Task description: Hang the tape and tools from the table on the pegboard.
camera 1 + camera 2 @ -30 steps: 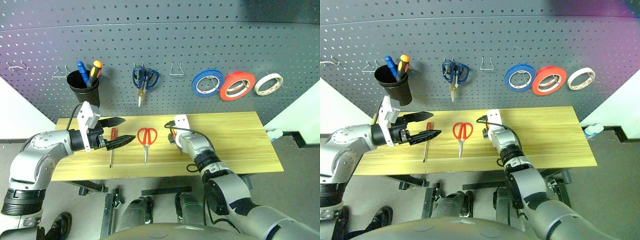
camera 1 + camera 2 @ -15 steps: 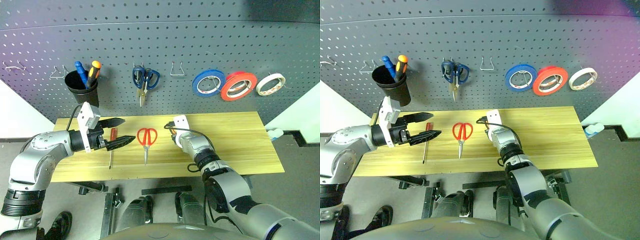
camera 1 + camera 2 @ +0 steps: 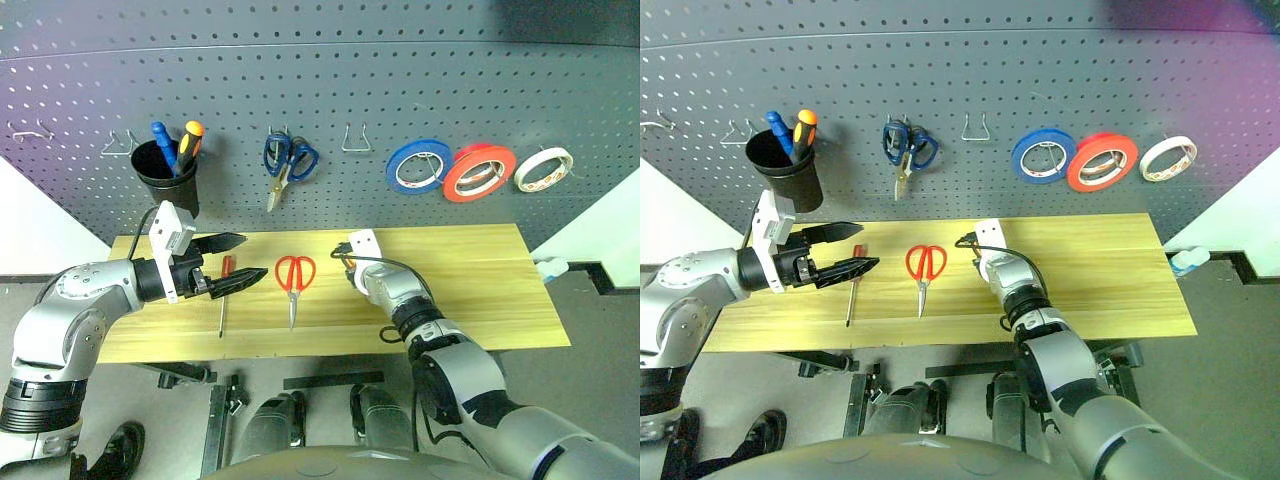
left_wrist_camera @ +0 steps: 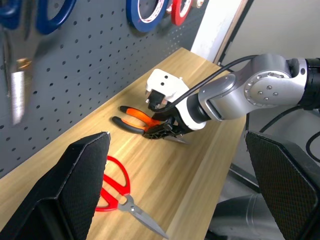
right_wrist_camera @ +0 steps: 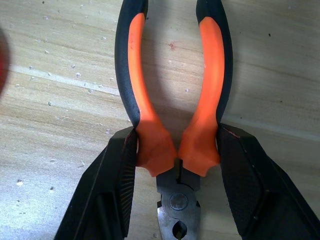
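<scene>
Orange-handled pliers [image 5: 172, 135] now pinched by the right claw [image 5: 175, 190], previously open.

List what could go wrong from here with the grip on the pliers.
The right gripper is closed on the pliers low on the handles, right beside the pivot, with the long handles sticking out past the fingers. Lifted like this, the pliers might swing or twist in the hold. They still lie flat on the table, so dragging could also scrape the wood.
</scene>
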Available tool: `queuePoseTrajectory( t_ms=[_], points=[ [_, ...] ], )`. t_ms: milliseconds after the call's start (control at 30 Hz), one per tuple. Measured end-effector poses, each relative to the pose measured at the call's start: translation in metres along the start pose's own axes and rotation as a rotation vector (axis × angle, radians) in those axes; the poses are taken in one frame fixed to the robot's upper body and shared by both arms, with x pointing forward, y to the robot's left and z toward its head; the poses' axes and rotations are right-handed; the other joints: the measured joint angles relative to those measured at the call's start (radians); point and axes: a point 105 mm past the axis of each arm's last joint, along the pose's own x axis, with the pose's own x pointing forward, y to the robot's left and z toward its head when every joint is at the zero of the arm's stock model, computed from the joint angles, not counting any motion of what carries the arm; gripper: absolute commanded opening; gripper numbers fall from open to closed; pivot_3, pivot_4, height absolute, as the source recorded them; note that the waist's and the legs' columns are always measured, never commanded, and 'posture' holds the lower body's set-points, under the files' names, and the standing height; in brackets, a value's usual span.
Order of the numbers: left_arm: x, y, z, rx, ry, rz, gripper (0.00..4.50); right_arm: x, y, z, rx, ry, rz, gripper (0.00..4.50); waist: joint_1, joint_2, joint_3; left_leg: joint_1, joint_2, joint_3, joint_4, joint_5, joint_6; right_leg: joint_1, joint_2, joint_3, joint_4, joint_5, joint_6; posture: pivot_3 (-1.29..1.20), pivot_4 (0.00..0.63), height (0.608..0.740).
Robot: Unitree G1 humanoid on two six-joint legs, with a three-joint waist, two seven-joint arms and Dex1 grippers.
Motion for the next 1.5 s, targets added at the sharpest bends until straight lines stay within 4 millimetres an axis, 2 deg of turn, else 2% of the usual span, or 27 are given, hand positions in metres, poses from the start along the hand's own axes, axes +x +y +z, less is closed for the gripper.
queuePoseTrajectory(
  t_ms=[133,333,567,867,1100,1500],
  points=[
    [0.000,0.000,0.000,0.000,0.000,0.000,4.50,-0.001,-0.002,-0.002,0.028,-0.013,0.033,2.07,-0.001,0.000,0.000,0.000,0.000,0.000,0.000,0.000,0.000,0.000,0.000,0.000,0.000,0.000,0.000,0.04,0.216,0.740],
    [0.000,0.000,0.001,0.001,-0.002,0.000,4.50,-0.008,0.007,-0.007,0.099,-0.020,0.191,2.07,-0.003,0.000,0.001,0.000,0.000,0.000,0.000,0.000,0.000,0.000,0.000,0.000,0.000,0.000,0.001,0.03,0.216,0.740],
    [0.000,0.001,0.001,0.000,-0.002,0.002,4.50,-0.018,-0.007,-0.019,0.099,-0.001,0.227,2.07,0.001,0.000,0.001,-0.002,0.000,0.000,0.000,0.000,0.000,-0.001,0.000,0.000,-0.001,0.000,0.000,0.02,0.212,0.740],
    [0.000,0.003,0.002,-0.001,-0.005,0.004,4.50,-0.038,-0.015,-0.028,0.104,-0.058,0.322,2.07,-0.001,0.000,0.002,-0.004,0.001,0.000,0.000,0.000,0.000,-0.003,0.000,0.000,-0.001,0.000,0.000,0.01,0.206,0.740],
    [-0.001,0.003,0.002,-0.007,-0.008,0.004,4.50,-0.054,-0.032,-0.021,0.101,-0.178,0.363,2.07,0.001,0.000,0.002,-0.005,0.001,0.000,0.000,0.000,0.000,-0.003,0.000,0.000,-0.001,0.000,0.000,-0.01,0.196,0.740],
    [-0.004,0.002,0.003,-0.033,-0.014,-0.008,4.50,-0.083,-0.022,-0.015,0.134,-0.382,0.522,2.07,0.000,0.000,0.002,-0.005,0.001,0.000,0.001,-0.001,0.000,-0.003,0.000,0.000,-0.001,0.000,0.001,-0.03,0.180,0.740]
  ],
)
